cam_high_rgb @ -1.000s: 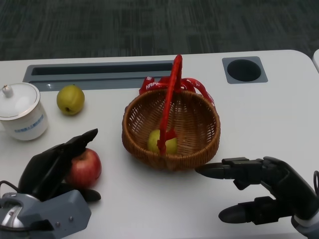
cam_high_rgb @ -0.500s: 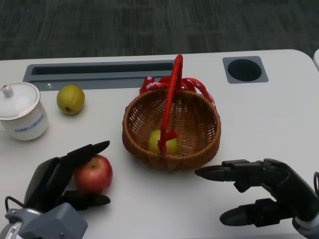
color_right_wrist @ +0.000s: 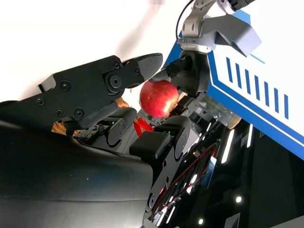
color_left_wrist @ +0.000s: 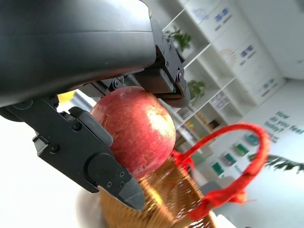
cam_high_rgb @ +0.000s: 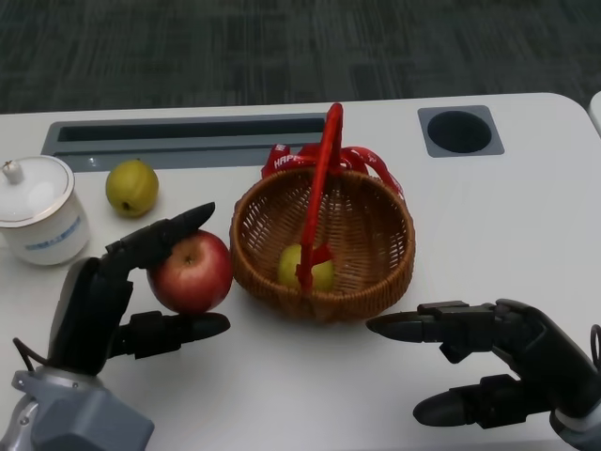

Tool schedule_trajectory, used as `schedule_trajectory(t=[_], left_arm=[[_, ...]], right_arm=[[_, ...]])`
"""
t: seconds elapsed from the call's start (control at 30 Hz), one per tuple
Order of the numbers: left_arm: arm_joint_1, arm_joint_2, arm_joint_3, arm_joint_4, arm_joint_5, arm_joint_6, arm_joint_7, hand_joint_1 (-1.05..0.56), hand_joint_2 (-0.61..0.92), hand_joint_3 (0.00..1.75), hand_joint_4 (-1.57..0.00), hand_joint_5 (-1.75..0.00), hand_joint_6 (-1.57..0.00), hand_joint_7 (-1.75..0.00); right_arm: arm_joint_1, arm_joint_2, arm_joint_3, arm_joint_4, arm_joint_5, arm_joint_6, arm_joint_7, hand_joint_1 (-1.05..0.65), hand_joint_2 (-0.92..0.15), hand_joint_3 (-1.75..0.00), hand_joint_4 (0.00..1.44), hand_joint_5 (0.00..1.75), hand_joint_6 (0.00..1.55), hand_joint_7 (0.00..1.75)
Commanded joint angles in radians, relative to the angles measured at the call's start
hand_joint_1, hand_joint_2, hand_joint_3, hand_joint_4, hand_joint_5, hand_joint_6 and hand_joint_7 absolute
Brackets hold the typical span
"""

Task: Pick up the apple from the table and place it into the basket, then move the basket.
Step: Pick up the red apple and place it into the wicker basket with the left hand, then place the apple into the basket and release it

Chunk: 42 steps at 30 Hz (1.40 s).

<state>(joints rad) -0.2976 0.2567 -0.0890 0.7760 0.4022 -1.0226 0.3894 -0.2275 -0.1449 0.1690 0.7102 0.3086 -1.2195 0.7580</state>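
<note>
While held aloft, apple (cam_high_rgb: 191, 272) beside basket (cam_high_rgb: 376, 272)

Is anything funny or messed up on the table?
Nothing is spilled or broken. One small surprise: the basket already has a yellow-green fruit inside, while the left hand holds the apple beside its rim.

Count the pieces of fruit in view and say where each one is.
3. The red apple is held in the left robot hand, beside the basket. One yellow-green fruit lies inside the basket. Another sits on the table near the white lidded cup. The basket wall could hide more.
</note>
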Motion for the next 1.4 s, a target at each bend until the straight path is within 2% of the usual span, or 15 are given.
schedule_trajectory(t=[0.03, 0.2, 0.37, 0.67, 0.9, 1.27, 1.4], left_arm=[[0.001, -0.006, 0.023, -0.092, -0.019, 0.014, -0.004, -0.14, 0.82, 0.00, -1.26, -0.04, -1.09, -0.01], [-0.036, -0.028, 0.020, -0.154, -0.066, 0.053, -0.074, -0.16, 0.81, 0.00, -1.25, -0.03, -1.10, -0.01], [-0.117, -0.049, 0.019, -0.127, -0.094, 0.096, -0.134, -0.13, 0.80, 0.00, -1.23, -0.01, -1.11, -0.01], [-0.297, -0.096, 0.019, 0.130, -0.143, 0.116, -0.203, -0.12, 0.81, 0.00, -1.23, 0.00, -1.11, -0.01], [-0.393, -0.132, 0.029, 0.300, -0.193, 0.173, -0.290, -0.10, 0.82, 0.01, -1.19, 0.00, -1.10, 0.00], [-0.479, -0.177, 0.022, 0.441, -0.200, 0.256, -0.368, -0.05, 0.84, 0.00, -1.18, 0.00, -1.06, 0.00], [-0.495, -0.186, 0.009, 0.466, -0.178, 0.277, -0.357, -0.05, 0.84, 0.00, -1.18, 0.00, -1.06, 0.00]], right_arm=[[0.001, -0.006, -0.012, 0.007, 0.009, -0.006, 0.002, -0.43, -0.82, 0.00, 0.77, 0.00, 0.71, 0.00], [-0.002, -0.001, -0.011, 0.009, 0.002, -0.008, 0.000, -0.42, -0.82, 0.00, 0.77, 0.00, 0.71, 0.00], [0.001, 0.003, -0.010, 0.007, 0.003, -0.007, 0.000, -0.42, -0.82, 0.00, 0.77, 0.00, 0.71, 0.00], [0.022, -0.002, -0.014, -0.008, -0.006, -0.018, -0.010, -0.44, -0.84, -0.01, 0.77, 0.00, 0.70, 0.00], [0.042, -0.015, -0.021, -0.024, -0.016, -0.009, -0.021, -0.46, -0.87, -0.01, 0.76, 0.00, 0.69, 0.00], [0.069, -0.022, -0.028, -0.059, -0.026, 0.001, -0.034, -0.44, -0.87, 0.00, 0.76, 0.00, 0.70, 0.00], [0.076, -0.023, -0.027, -0.069, -0.034, 0.007, -0.040, -0.44, -0.87, 0.00, 0.75, 0.00, 0.69, 0.00]])
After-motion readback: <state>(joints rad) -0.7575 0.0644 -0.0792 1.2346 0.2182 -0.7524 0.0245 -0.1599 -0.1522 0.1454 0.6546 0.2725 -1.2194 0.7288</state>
